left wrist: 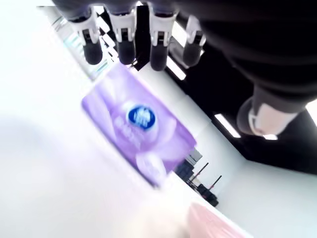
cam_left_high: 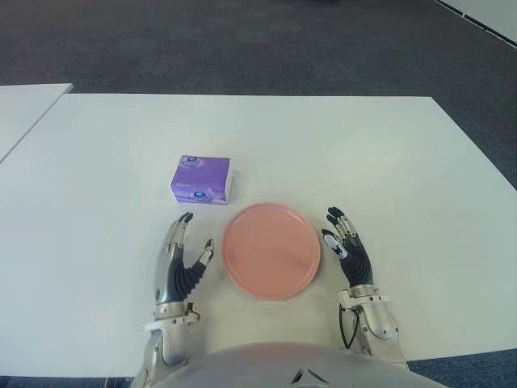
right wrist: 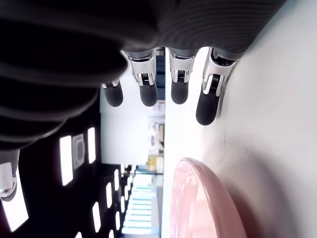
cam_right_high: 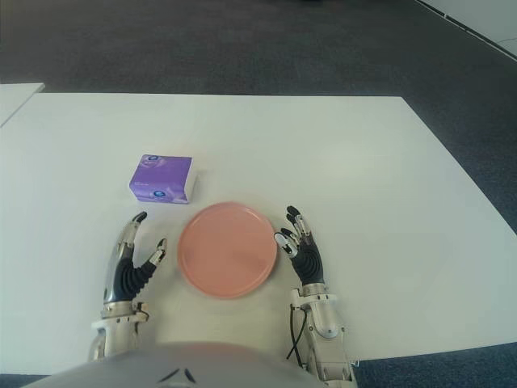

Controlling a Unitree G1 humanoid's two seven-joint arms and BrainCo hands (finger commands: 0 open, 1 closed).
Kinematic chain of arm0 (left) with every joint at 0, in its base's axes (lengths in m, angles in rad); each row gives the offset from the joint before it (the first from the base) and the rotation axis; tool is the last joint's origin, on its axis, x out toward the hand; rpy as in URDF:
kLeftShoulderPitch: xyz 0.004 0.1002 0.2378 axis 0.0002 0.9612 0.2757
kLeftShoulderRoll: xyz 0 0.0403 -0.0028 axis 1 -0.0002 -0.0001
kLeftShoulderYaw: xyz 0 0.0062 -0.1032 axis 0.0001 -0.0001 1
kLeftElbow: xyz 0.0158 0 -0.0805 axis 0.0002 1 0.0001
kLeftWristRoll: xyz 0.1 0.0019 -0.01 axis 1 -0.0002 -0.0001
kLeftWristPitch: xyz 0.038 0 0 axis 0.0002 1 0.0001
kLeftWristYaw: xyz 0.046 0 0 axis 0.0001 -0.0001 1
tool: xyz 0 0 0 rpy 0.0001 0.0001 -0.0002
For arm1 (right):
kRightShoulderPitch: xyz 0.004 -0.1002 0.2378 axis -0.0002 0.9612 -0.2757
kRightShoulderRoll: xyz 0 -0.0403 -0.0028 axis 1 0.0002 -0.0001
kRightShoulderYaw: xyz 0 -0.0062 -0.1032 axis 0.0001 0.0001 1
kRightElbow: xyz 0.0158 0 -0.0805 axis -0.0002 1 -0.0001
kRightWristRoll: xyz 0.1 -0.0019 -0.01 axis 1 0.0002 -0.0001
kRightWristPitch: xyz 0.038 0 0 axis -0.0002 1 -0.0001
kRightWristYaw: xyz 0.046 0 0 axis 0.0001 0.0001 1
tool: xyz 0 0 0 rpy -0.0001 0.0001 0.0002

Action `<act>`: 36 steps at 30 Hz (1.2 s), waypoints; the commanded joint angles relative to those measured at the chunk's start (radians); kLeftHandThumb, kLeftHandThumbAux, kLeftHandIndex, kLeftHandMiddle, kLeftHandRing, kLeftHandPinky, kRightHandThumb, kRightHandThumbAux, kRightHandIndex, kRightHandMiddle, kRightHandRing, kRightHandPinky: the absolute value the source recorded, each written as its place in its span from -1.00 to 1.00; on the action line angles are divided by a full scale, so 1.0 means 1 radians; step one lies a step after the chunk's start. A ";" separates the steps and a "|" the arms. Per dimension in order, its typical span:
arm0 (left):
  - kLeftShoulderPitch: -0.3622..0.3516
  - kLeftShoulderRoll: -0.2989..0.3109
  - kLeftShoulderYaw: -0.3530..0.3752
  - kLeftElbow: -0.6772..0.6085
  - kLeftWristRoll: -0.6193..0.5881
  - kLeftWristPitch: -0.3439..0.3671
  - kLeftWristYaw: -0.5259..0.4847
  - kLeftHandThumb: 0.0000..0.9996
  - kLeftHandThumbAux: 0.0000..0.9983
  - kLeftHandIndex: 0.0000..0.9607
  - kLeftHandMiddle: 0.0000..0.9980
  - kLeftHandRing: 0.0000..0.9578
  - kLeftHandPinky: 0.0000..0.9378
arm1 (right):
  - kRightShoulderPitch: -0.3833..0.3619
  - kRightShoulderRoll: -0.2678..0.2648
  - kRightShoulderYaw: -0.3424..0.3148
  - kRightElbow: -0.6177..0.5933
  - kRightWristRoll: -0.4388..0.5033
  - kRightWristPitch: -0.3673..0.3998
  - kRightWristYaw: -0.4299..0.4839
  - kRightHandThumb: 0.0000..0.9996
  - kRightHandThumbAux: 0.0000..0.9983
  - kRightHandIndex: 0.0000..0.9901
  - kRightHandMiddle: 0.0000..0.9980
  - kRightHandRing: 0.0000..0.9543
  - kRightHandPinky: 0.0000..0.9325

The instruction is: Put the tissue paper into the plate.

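Left eye view shows a white table [cam_left_high: 388,153] with a round pink plate [cam_left_high: 271,250] near the robot, between its two hands. The plate holds nothing. A purple tissue pack [cam_left_high: 201,179] lies flat on the table just beyond the plate's far-left edge, close to it but apart from it, with a blue round logo on its top face and another on its near side.

The left hand [cam_left_high: 179,263] shows to the left of the plate, on the near side of the tissue pack and a little to its left. Its fingers are stretched out and relaxed, pointing away from the robot toward the pack, with the thumb angled toward the plate; they grasp nothing. In the left wrist view the four fingertips [left wrist: 126,49] reach toward the pack's purple wrapper [left wrist: 138,129] without touching it, and a sliver of the pink plate shows beyond the pack.

The right hand [cam_left_high: 347,246] shows just right of the plate's rim, fingers likewise extended and loose, holding nothing. In the right wrist view its fingertips [right wrist: 205,106] are straight beside the plate's pink edge [right wrist: 198,198], apart from it.

Dark carpeted floor [cam_left_high: 242,40] lies beyond the table's far edge, and a second white tabletop [cam_left_high: 20,109] shows at the far left.
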 commanded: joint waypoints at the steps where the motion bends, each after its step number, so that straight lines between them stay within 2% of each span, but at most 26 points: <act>1: -0.147 0.071 0.022 -0.114 0.287 0.174 0.046 -0.49 -0.16 -0.75 -0.76 -0.80 -0.80 | 0.010 -0.011 -0.002 0.129 -0.025 0.078 -0.006 -0.59 -0.11 -0.95 -0.88 -0.96 -0.99; 5: -0.183 0.092 0.005 -0.137 0.331 0.229 -0.016 -0.49 -0.18 -0.75 -0.78 -0.82 -0.82 | 0.001 -0.008 -0.003 0.147 -0.027 0.073 -0.011 -0.58 -0.10 -0.94 -0.87 -0.95 -1.00; 11: -0.262 0.150 -0.028 -0.088 0.368 0.274 -0.063 -0.42 -0.24 -0.75 -0.79 -0.84 -0.83 | -0.011 -0.006 -0.006 0.172 -0.025 0.057 -0.017 -0.57 -0.08 -0.93 -0.86 -0.95 -1.00; 15: -0.345 0.205 -0.052 0.023 0.379 0.272 -0.019 -0.34 -0.31 -0.73 -0.80 -0.85 -0.84 | -0.019 -0.003 -0.009 0.187 -0.024 0.048 -0.026 -0.55 -0.07 -0.93 -0.87 -0.96 -1.00; 23: -0.416 0.269 -0.106 0.119 0.412 0.295 0.053 -0.22 -0.37 -0.71 -0.79 -0.85 -0.85 | -0.035 -0.010 -0.016 0.210 -0.018 0.047 -0.023 -0.53 -0.06 -0.93 -0.88 -0.96 -1.00; 36: -0.604 0.312 -0.205 0.320 0.407 0.316 0.137 -0.20 -0.37 -0.75 -0.73 -0.81 -0.89 | -0.057 -0.015 -0.022 0.241 -0.013 0.058 -0.013 -0.53 -0.04 -0.91 -0.85 -0.95 -1.00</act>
